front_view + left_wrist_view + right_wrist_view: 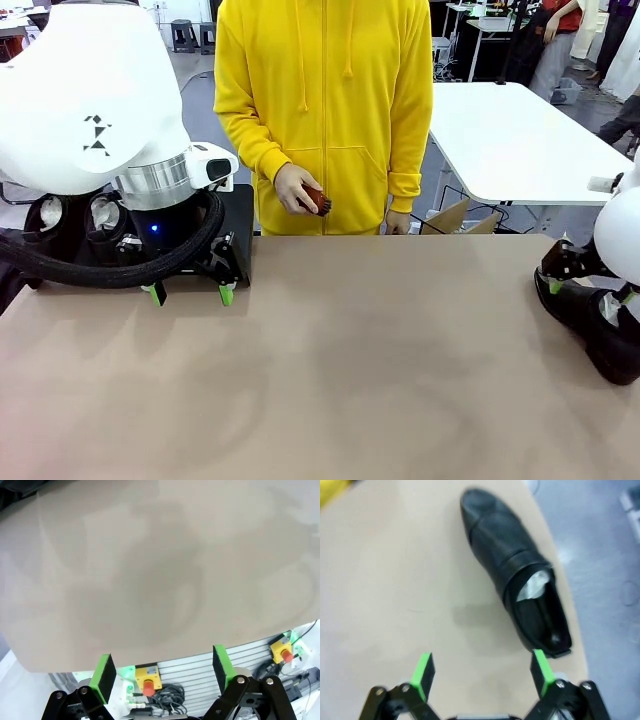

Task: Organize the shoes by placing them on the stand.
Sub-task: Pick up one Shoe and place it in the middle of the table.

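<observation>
One black shoe point(590, 325) at right edge of frame, two grippers, left point(190, 293) and right point(582, 288), one person's hand point(297, 187) at upper centre holding one small dark object point(316, 200).

The tan table point(330, 370) carries one black shoe point(590, 320). It lies near the right edge, toe toward the person's side.

Glossy black shoe point(512, 562) upright on tan tabletop point(395, 590) near right edge, pale lining showing.
</observation>
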Tool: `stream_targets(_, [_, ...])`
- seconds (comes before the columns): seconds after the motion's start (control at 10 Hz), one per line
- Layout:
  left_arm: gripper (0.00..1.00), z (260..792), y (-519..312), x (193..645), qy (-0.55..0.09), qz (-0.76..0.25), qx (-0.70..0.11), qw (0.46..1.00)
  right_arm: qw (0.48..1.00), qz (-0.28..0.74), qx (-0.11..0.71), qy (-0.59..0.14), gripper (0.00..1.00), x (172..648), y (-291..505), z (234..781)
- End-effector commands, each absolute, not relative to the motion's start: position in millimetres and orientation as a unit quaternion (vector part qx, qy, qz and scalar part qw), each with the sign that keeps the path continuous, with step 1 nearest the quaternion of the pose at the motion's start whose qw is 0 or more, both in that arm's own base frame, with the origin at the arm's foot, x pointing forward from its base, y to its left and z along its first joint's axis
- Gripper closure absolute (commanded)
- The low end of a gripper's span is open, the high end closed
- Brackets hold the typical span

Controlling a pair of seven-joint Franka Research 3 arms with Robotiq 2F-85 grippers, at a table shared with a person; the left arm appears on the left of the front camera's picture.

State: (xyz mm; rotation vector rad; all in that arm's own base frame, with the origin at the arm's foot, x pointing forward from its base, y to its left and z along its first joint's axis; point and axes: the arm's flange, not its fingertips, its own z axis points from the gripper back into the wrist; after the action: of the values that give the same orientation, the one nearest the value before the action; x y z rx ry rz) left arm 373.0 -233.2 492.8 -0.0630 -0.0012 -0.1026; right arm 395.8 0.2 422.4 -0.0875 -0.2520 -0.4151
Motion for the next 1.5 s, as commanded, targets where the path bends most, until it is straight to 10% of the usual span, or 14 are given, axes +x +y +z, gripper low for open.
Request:
stream_targets(0.0, [0.00,494.5,-229.4,372.4,-0.002,-0.053,-0.033,0.998,0.973,-0.184,-0.040,-0.133,0.00,391.7,7.5,425.9])
stream_targets(1.4, [0.00,494.5,-229.4,372.4,-0.002,-0.053,-0.033,0.998,0.995,0.021,-0.036,-0.087,0.00,395.6,-44.3,327.0])
